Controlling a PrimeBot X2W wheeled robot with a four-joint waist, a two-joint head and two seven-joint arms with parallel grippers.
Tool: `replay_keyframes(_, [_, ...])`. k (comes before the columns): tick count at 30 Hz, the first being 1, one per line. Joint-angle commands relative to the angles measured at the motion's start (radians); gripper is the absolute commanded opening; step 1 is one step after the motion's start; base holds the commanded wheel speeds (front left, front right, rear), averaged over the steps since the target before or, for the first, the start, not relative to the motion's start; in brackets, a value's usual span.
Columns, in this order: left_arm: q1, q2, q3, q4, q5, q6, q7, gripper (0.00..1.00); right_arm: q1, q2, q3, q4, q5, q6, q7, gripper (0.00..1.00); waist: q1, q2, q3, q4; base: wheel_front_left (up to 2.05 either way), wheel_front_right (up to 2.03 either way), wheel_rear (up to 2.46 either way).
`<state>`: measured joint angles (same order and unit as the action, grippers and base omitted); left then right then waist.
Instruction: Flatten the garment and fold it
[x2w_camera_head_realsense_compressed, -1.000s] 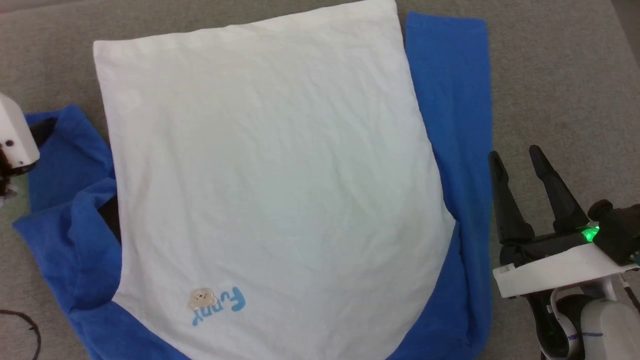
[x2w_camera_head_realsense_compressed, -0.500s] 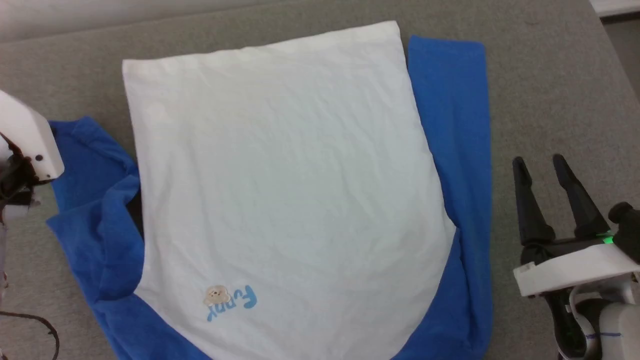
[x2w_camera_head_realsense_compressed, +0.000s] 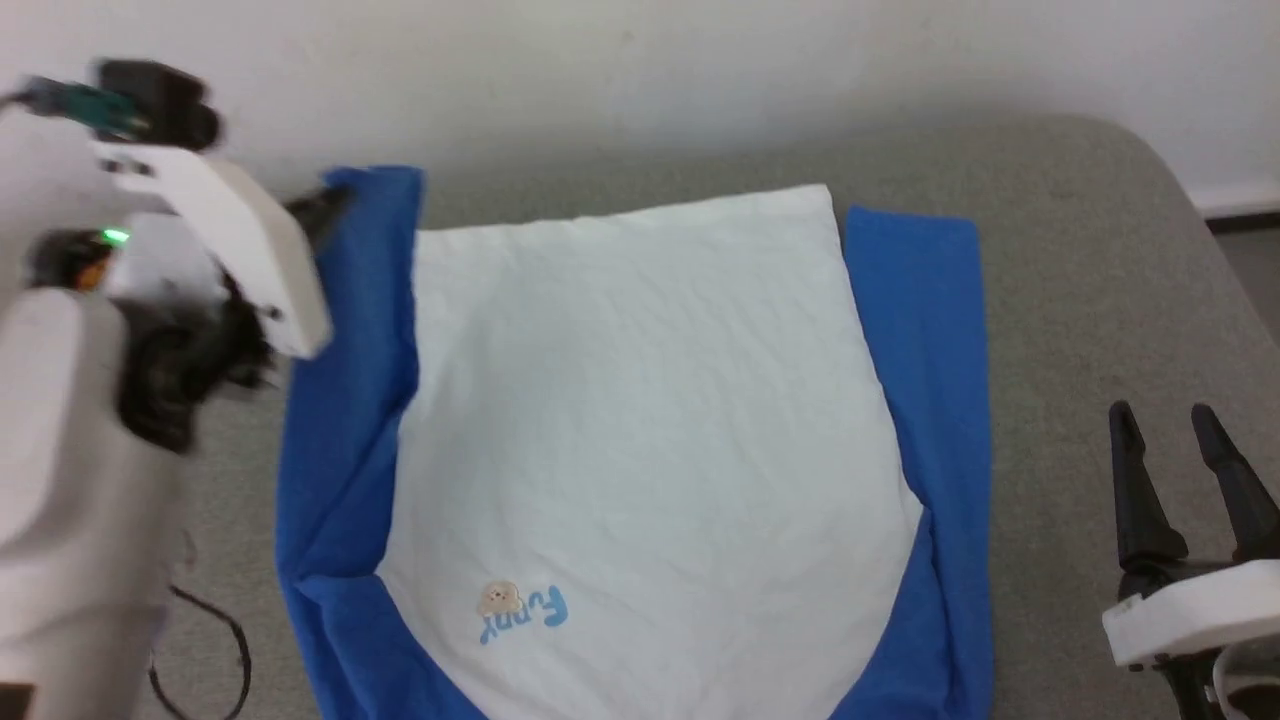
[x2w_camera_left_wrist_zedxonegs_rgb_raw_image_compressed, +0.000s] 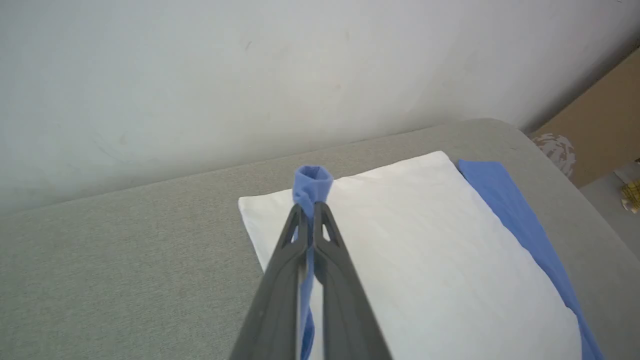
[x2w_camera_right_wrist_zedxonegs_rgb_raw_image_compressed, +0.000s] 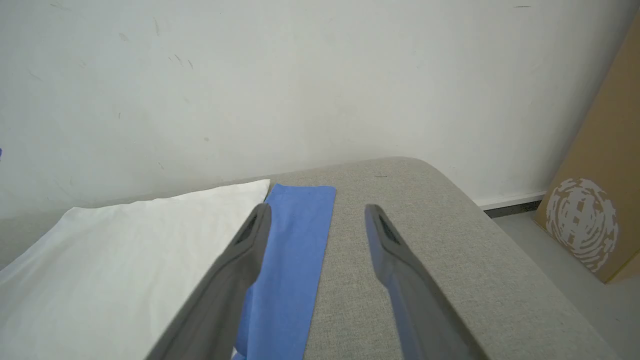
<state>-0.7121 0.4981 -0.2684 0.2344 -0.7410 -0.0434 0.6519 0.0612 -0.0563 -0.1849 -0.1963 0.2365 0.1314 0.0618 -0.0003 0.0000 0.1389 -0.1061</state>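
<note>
Head view: a grey fabric-covered surface (x2w_camera_head_realsense_compressed: 1100, 250) with a rounded far right corner stands against a plain pale wall (x2w_camera_head_realsense_compressed: 700, 60). A dark cable (x2w_camera_head_realsense_compressed: 215, 650) loops on the surface at the lower left. In the right wrist view a white skirting strip (x2w_camera_right_wrist_zedxonegs_rgb_raw_image_compressed: 510, 200) runs along the wall's foot. Beyond the surface's edge, a brown cardboard box (x2w_camera_right_wrist_zedxonegs_rgb_raw_image_compressed: 600, 165) stands on a grey floor (x2w_camera_right_wrist_zedxonegs_rgb_raw_image_compressed: 565, 270).

The garment (x2w_camera_head_realsense_compressed: 650, 420) lies spread on the surface, its white body flat with fine creases and its hem toward the wall. The right sleeve (x2w_camera_head_realsense_compressed: 925, 400) lies flat and straight just beside the body. The left sleeve (x2w_camera_head_realsense_compressed: 350, 380) runs up the body's other side toward the wall.

Writing: small blue lettering (x2w_camera_head_realsense_compressed: 530, 615) sits low on the white body, upside down to the camera. It begins "Fu"; the remainder is not legible. A tiny tan cartoon (x2w_camera_head_realsense_compressed: 499, 598) touches its left end. The box bears a whitish round printed mark (x2w_camera_right_wrist_zedxonegs_rgb_raw_image_compressed: 580, 225) with no readable text.

Left arm: blurred, forearm at the lower left, wrist raised toward the far left corner of the garment. The left gripper (x2w_camera_head_realsense_compressed: 330, 205) (x2w_camera_left_wrist_zedxonegs_rgb_raw_image_compressed: 311, 207) is clamped together on the blue cuff (x2w_camera_left_wrist_zedxonegs_rgb_raw_image_compressed: 313, 181), which bulges past the fingertips.

Right arm: at the lower right, well apart from the left arm. The right gripper (x2w_camera_head_realsense_compressed: 1160, 415) (x2w_camera_right_wrist_zedxonegs_rgb_raw_image_compressed: 317, 210) points toward the wall, its fingers spread apart and holding nothing, over bare surface beside the right sleeve. It is well clear of the surface.
</note>
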Motion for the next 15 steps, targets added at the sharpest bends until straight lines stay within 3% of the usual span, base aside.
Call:
replay_keyframes(1, [0.030, -0.023, -0.015, -0.020, -0.014, -0.010, 0.007, 0.00, 0.014, 0.003, -0.004, -0.009, -0.006, -0.001, 0.004, 1.00, 0.0003, 0.0000, -0.077, 0.037, 0.00, 0.00, 0.00])
replay_keyframes(8, [0.142, -0.160, -0.145, -0.156, -0.023, -0.025, -0.010, 0.00, 0.052, 0.005, -0.029, -0.051, -0.010, -0.001, 0.036, 1.00, 0.0003, 0.0000, -0.112, 0.011, 0.00, 0.00, 0.00])
replay_keyframes(15, [0.258, -0.356, -0.308, -0.114, -0.017, -0.031, -0.082, 0.00, 0.060, 0.006, -0.042, -0.075, 0.010, -0.001, 0.047, 1.00, 0.0003, 0.0000, -0.078, -0.034, 0.00, 0.00, 0.00])
